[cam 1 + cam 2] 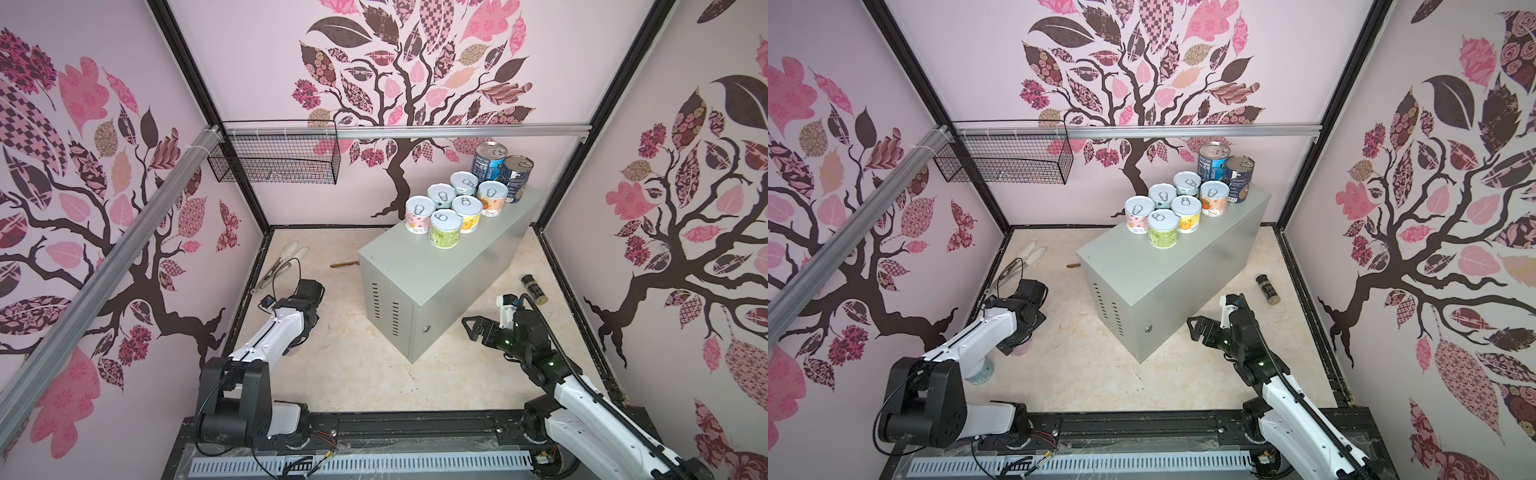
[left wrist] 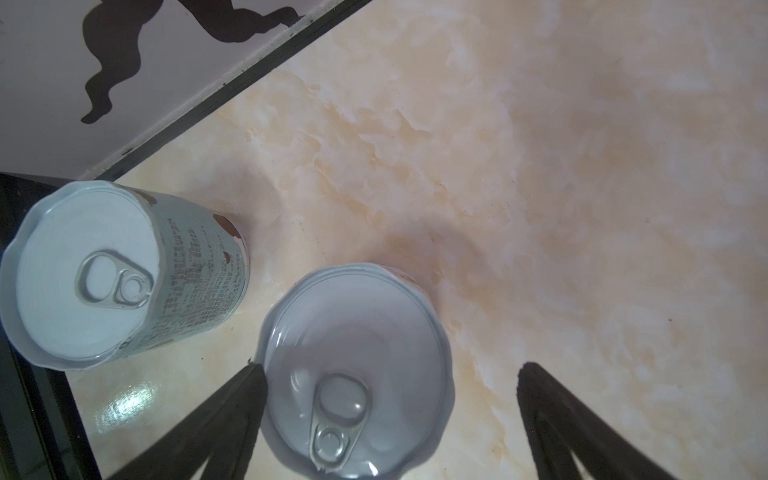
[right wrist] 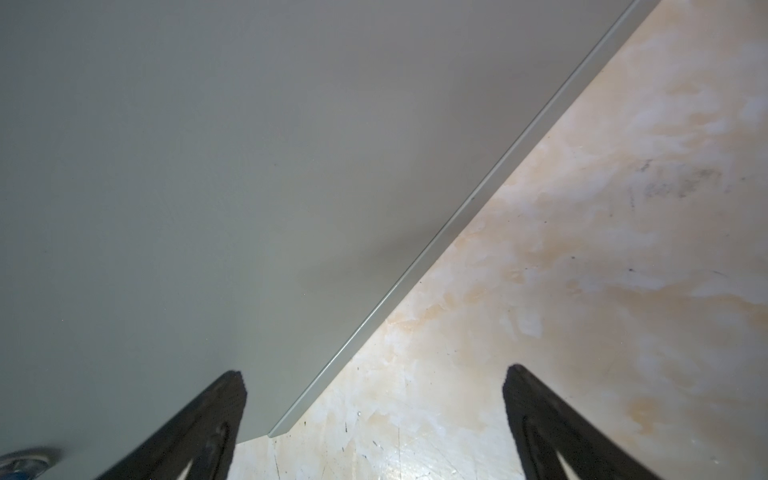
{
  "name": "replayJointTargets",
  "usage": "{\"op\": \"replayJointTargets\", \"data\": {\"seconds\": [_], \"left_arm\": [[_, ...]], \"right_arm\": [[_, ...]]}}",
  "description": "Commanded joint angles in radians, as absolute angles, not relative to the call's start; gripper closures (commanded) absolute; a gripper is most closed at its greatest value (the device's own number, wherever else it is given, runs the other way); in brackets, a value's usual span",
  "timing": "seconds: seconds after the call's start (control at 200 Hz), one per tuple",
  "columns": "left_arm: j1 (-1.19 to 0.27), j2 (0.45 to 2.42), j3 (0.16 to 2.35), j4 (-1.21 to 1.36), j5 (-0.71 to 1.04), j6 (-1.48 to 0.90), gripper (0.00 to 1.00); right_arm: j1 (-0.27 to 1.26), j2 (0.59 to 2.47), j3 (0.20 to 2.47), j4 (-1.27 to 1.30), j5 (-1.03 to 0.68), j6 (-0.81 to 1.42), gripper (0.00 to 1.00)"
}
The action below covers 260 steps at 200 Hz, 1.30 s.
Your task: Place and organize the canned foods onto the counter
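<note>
left wrist view looked down on a short can standing upright on the marbled floor, set between the fingers of the left end effector. that end effector was spread wide and gripped nothing. one finger sat right at the can's rim, contact unclear, and the other stood well apart from it over bare floor. a second short can with a pale printed label stood upright near the first, close to the wall's foot. in both top views that spot lay at the lower left of the frame, where the left arm's wrist hid the end effector.

the grey metal bench stood right of centre in both top views. six short cans were packed in two rows at its far end, with two tall cans in dark labels behind them, all upright.

the right end effector hung low at the lower right, near the bench's front corner and door lock, fingers spread and empty. the right wrist view showed one finger before the bench's wall and the other over the floor.

a dark spice jar lay on its side on the floor right of the bench. a black wire basket hung from the back rail at upper left, and a pale-handled scissors-like tool lay below it by the left wall.
</note>
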<state>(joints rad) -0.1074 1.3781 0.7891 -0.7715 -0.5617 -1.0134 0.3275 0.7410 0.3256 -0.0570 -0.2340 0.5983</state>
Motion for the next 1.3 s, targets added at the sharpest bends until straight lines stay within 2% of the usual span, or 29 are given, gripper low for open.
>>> {"op": "replayJointTargets", "data": {"seconds": [0.0,0.245,0.415,0.69,0.98,1.295], "left_arm": [[-0.095,1.409,0.808,-0.735,-0.561,-1.015,0.02],[-0.069,1.501,0.815,-0.690,-0.561,-1.009,0.02],[-0.029,1.491,0.724,-0.582,-0.493,-1.016,0.08],[-0.030,1.496,0.736,-0.570,-0.476,-1.000,0.10],[-0.083,1.433,0.757,-0.615,-0.503,-0.985,0.09],[-0.120,1.301,0.800,-0.769,-0.604,-1.000,0.02]], "right_arm": [[0.341,0.758,0.330,-0.022,-0.254,0.588,0.00],[0.363,0.795,0.330,-0.005,-0.256,0.587,0.00],[0.363,0.808,0.329,0.001,-0.255,0.585,0.00],[0.364,0.807,0.328,-0.002,-0.252,0.581,0.00],[0.364,0.805,0.325,0.006,-0.255,0.583,0.00],[0.364,0.792,0.317,0.008,-0.259,0.584,0.00]]}}
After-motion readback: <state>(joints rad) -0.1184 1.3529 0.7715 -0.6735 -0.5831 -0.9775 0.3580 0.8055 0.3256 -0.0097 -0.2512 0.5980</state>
